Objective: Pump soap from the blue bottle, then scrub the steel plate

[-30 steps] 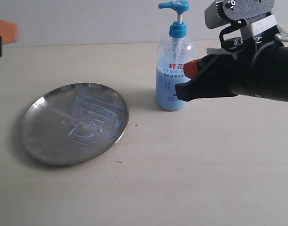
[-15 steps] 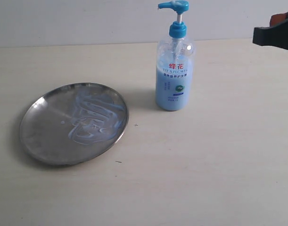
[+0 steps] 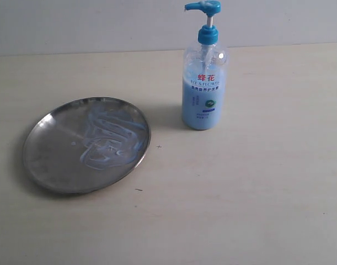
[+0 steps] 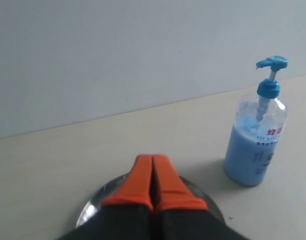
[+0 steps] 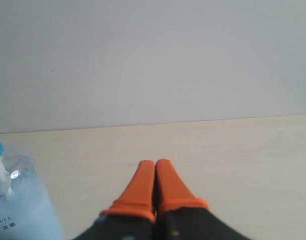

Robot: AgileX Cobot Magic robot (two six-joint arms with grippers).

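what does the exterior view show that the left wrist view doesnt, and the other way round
Only the exterior view: the whole steel plate, with soap smeared across its side nearer the bottle, and no gripper in the picture.
Only the left wrist view: the left gripper, its orange fingers pressed together and holding nothing. It covers most of the plate, so no soap can be seen.
Both: the blue bottle standing upright on the table, apart from the plate, in front of a plain wall.
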